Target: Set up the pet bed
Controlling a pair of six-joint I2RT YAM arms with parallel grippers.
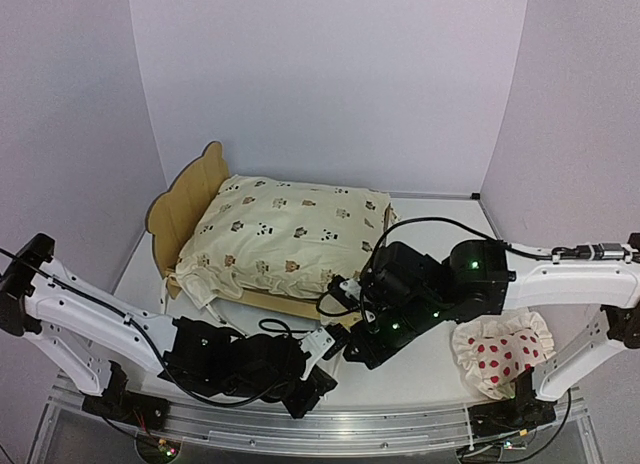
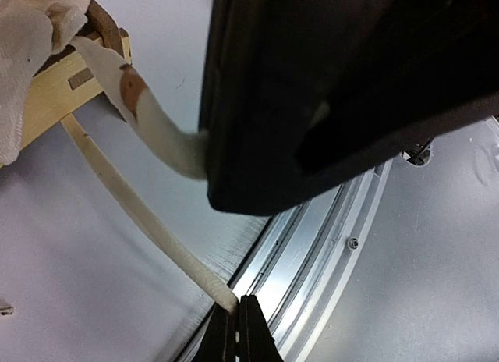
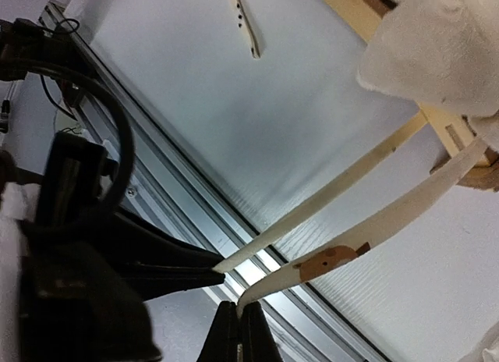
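Observation:
The pet bed (image 1: pixel 185 199) stands at the back left, scalloped headboard to the left. The cream printed cover (image 1: pixel 285 234) lies puffed on top of it. Two cream tie straps run from the cover's near corner toward the table's front. My left gripper (image 2: pixel 236 301) is shut on the end of the plain strap (image 2: pixel 148 221). My right gripper (image 3: pixel 239 306) is shut on the end of the wider strap (image 3: pixel 374 229), which has a brown animal print. The two grippers (image 1: pixel 318 382) (image 1: pixel 352 349) sit close together just in front of the bed. A corner of the plywood frame (image 3: pixel 437 124) shows under the cover (image 3: pixel 437 50).
The white red-dotted pillow (image 1: pixel 500 352) lies at the right, under my right arm. An aluminium rail (image 1: pixel 330 424) runs along the table's near edge, just below both grippers. Another cream tie strap with small dark marks lies on the table.

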